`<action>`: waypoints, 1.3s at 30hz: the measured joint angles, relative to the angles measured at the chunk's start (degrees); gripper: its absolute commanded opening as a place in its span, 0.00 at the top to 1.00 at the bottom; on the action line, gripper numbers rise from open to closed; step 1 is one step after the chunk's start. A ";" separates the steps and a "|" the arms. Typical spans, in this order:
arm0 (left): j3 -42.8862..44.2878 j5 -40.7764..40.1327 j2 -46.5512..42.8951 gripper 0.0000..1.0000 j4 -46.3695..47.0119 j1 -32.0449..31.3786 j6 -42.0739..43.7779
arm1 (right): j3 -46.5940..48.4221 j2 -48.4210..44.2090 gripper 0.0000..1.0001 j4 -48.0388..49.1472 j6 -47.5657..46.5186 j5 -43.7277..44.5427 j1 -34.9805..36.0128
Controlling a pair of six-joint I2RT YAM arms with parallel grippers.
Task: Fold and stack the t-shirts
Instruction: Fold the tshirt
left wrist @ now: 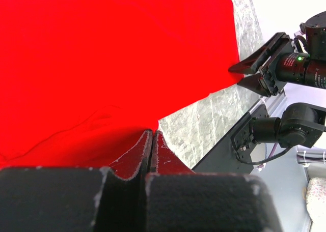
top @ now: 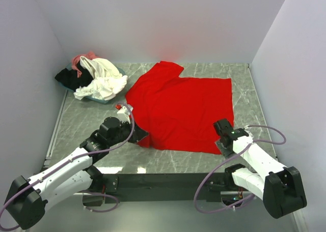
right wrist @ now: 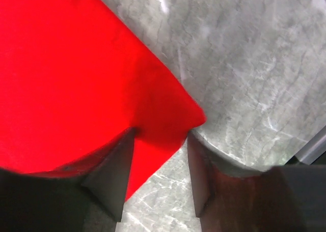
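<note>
The red t-shirt (top: 183, 107) lies spread flat on the table, one sleeve toward the back. My left gripper (top: 138, 135) is at its near left corner. In the left wrist view its jaws (left wrist: 152, 140) are pressed together on the red cloth's edge (left wrist: 102, 64). My right gripper (top: 220, 138) is at the near right corner. In the right wrist view it is open (right wrist: 160, 140), its fingers on either side of the shirt's corner (right wrist: 102, 79). It also shows in the left wrist view (left wrist: 249, 71). The cream-white (top: 104, 79), black (top: 66, 78) and pink (top: 81, 59) shirts lie heaped at the back left.
The heap sits in a teal-rimmed tray (top: 99, 99) at the back left of the marble table (top: 81, 120). White walls close in the back and both sides. A dark rail (top: 163, 180) runs along the near edge between the arm bases.
</note>
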 measured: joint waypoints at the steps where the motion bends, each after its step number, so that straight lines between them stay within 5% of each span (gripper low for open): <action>1: 0.00 0.00 0.00 0.99 0.00 0.00 0.00 | 0.00 0.00 0.67 0.17 -0.17 0.00 -0.04; 4: -0.02 0.00 0.00 0.99 -0.02 0.00 0.00 | 0.07 0.00 1.00 0.48 -0.83 0.52 -0.09; 14: -0.02 0.37 0.17 0.99 0.02 0.00 0.00 | 11.47 11.80 1.00 0.44 -7.56 4.85 2.67; 16: -0.02 0.42 0.17 0.99 0.02 0.00 0.00 | 14.64 14.91 0.95 -0.22 -8.04 6.91 6.40; 18: -0.02 0.42 0.17 0.99 0.02 0.00 0.00 | 17.79 17.53 0.71 -0.92 -7.91 9.38 10.71; 27: -0.02 0.44 0.85 0.99 0.02 0.00 0.02 | 21.20 20.24 0.47 -4.39 -7.85 14.99 17.97; 32: -0.02 0.44 0.94 0.99 0.00 0.00 0.02 | 18.10 14.58 0.37 -6.93 -4.13 15.54 17.97; 39: -0.02 0.44 0.94 0.99 0.00 0.00 0.02 | 13.84 2.93 0.38 -10.60 0.98 15.89 17.70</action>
